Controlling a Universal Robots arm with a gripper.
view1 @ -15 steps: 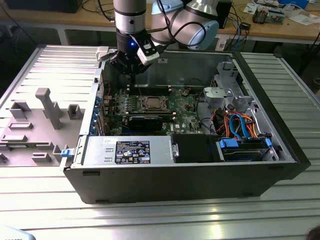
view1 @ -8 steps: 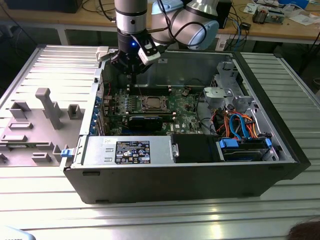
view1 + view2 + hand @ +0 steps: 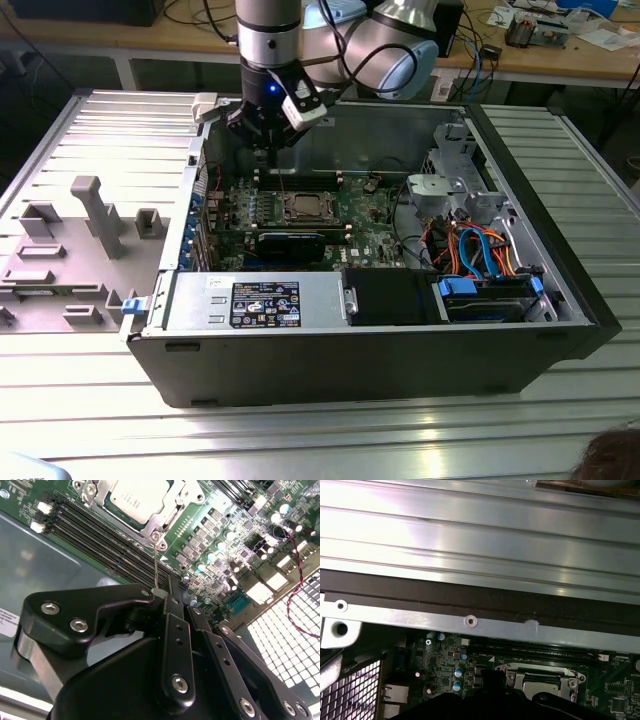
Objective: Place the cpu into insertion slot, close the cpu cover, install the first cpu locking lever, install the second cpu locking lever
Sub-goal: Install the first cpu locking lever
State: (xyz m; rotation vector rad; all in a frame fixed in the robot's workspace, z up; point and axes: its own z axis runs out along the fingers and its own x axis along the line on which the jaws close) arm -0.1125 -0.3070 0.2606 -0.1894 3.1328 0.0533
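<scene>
1 cpu (image 3: 134, 498) (1 cpu cover (image 3: 165, 517) shut)

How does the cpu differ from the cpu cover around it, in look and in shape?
The cpu is a solid square with a pale, matte grey top; the cpu cover is a thin, shinier frame with an open centre.

The cpu shows through that opening, while the cover lies closed around its edges and reaches farther out.

The cpu top has small printed markings; the cover has notches and a screw by its corner.

Both are metallic and lie flat on the green board.
</scene>
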